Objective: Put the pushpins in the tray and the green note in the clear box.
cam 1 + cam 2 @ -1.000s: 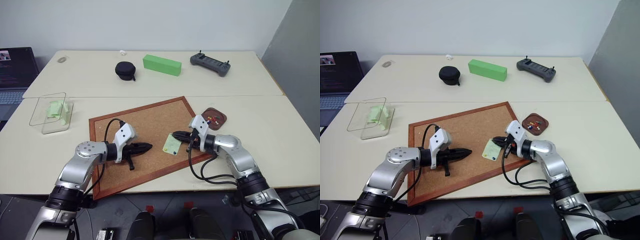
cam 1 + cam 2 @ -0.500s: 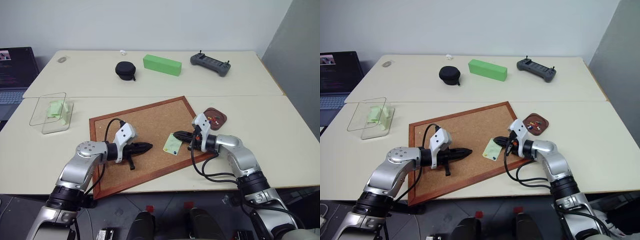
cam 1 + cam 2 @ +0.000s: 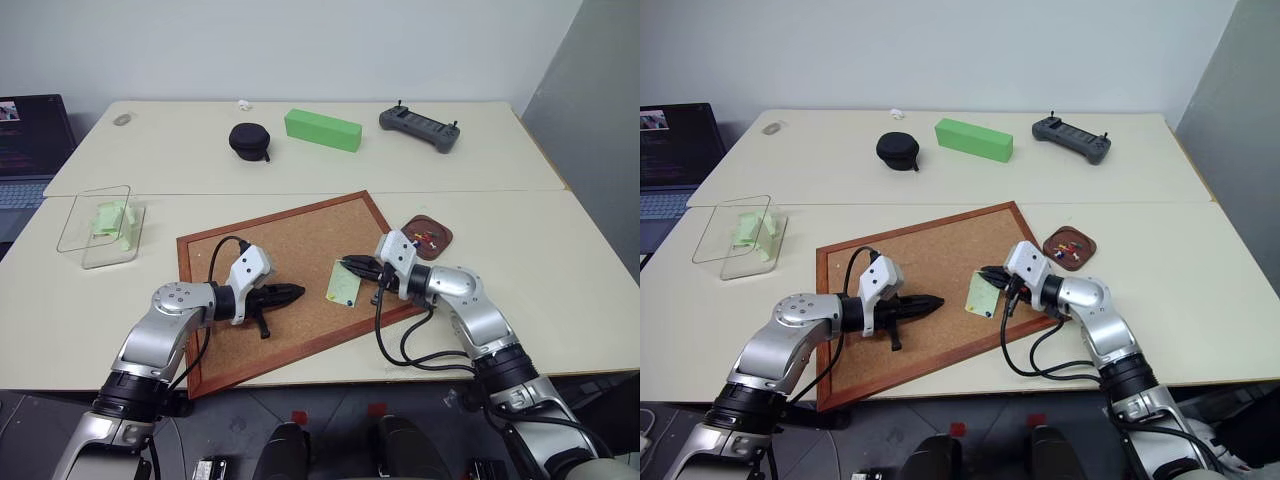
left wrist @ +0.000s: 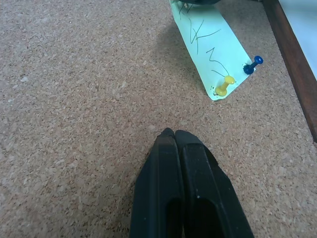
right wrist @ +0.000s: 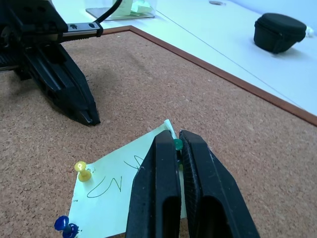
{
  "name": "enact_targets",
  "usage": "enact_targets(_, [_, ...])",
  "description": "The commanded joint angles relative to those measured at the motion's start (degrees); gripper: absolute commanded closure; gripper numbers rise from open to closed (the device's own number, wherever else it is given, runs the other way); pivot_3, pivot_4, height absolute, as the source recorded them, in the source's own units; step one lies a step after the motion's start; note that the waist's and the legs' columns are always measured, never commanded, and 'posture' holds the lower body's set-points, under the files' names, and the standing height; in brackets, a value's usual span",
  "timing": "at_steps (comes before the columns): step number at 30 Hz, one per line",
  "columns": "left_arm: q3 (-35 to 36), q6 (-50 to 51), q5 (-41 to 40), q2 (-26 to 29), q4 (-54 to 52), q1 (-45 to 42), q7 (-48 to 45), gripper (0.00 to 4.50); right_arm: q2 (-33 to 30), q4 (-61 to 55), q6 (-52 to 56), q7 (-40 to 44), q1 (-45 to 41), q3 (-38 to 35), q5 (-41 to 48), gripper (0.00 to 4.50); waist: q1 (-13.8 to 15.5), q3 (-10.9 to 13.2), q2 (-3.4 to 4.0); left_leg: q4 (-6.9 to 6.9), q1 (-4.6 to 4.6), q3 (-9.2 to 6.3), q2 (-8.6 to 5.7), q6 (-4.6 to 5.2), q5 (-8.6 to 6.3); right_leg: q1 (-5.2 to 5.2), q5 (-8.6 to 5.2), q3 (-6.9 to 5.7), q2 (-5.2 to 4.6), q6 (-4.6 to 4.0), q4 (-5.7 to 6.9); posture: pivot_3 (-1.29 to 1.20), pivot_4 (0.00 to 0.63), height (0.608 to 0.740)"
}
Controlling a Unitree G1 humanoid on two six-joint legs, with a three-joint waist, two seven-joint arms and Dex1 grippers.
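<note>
A plain pale wall (image 3: pixel 300 45) runs behind the scene, meeting a grey panel (image 3: pixel 600 120) on the right. Two cream surfaces stand edge to edge: the far surface (image 3: pixel 180 150) and the near surface (image 3: pixel 560 290), with a thin seam between them. An open laptop (image 3: pixel 25 140) sits at the far left, its screen dark with lines of text. Below the near edge lies a dark grey floor (image 3: pixel 330 400). The light is even and soft, casting only faint shadows.
</note>
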Motion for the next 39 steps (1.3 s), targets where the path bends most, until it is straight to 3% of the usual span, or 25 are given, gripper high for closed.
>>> enact_targets(1, [-0.14,0.11,0.52,0.05,-0.14,-0.32,0.14,4.5,-0.13,0.08,-1.81,0.1,0.1,-0.1,-0.36,4.49,0.0,0.0,0.0,0.0,0.0,0.0,0.0,0.0,0.0,0.0,0.0,0.0,0.0,0.0,0.0,0.0,0.15,0.74])
enact_targets(26, [-0.15,0.13,0.56,-0.27,-0.48,-0.01,0.51,4.5,0.61,4.43,3.38,-1.02,-0.87,-1.09,-0.18,4.49,0.0,0.0,0.0,0.01,0.01,0.0,0.0,0.0,0.0,0.01,0.0,0.01,0.0,0.0,0.01,0.0,0.15,0.74])
enact_targets(27, [-0.13,0.13,0.58,-0.26,-0.48,-0.01,0.53,4.5,0.63,4.65,3.29,-1.06,-0.9,-1.13,-0.24,3.94,0.0,0.0,0.0,0.01,0.01,0.0,0.0,0.0,0.0,0.01,0.0,0.01,0.0,0.0,0.01,0.0,0.15,0.74])
enact_targets(31, [-0.07,0.12,0.61,-0.22,-0.4,-0.09,0.54,4.5,0.63,5.15,2.97,-1.09,-1.02,-1.21,-0.42,3.31,0.0,0.0,0.0,0.01,0.01,0.0,0.0,0.0,0.0,0.01,0.0,0.01,0.0,0.0,0.01,0.0,0.15,0.74])
enact_targets(39, [0.03,0.22,0.54,-0.04,-0.6,0.0,0.43,4.5,-0.23,3.99,2.87,0.16,-0.76,-2.09,0.76,3.31,0.0,0.0,0.0,0.01,0.01,0.0,0.0,0.0,0.0,0.01,0.0,0.01,0.0,0.0,0.01,0.0,0.15,0.74])
